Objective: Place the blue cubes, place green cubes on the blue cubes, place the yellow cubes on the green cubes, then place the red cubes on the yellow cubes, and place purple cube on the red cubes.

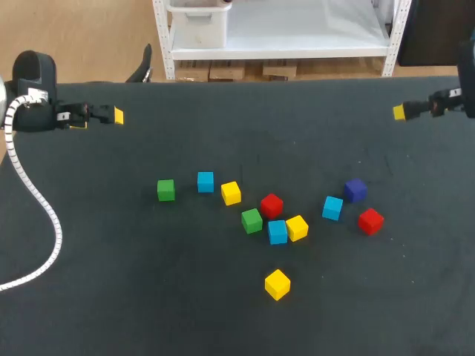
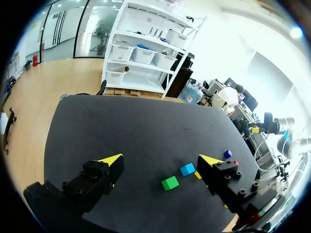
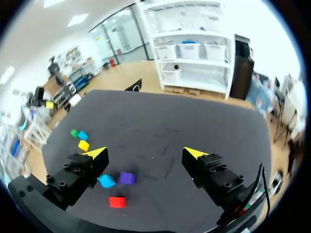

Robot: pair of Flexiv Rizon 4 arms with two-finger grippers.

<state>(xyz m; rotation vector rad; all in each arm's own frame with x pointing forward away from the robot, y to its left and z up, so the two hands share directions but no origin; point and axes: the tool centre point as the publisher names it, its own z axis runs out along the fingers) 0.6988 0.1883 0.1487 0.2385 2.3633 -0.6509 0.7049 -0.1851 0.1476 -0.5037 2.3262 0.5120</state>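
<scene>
Closest up sits a lone small yellow cube (image 1: 277,284), three small blue cubes (image 1: 277,231) scattered just beyond it, probably light and rigid, easiest pinched across opposite flat faces, while left gripper (image 2: 161,159) and right gripper (image 3: 145,153) hang wide open, empty, well beyond it.

Left arm (image 1: 35,107) and right arm (image 1: 454,100) hover far apart, fingers (image 2: 111,164) spread.

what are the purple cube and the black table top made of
Purple cube: looks like painted wood or hard plastic; crisp edges, flat even colour, little shine. Which of the two cannot be told.
Table top: seems a dark matte cloth or felt-like mat; no glare, faint pale scuff marks; weave not visible.
</scene>
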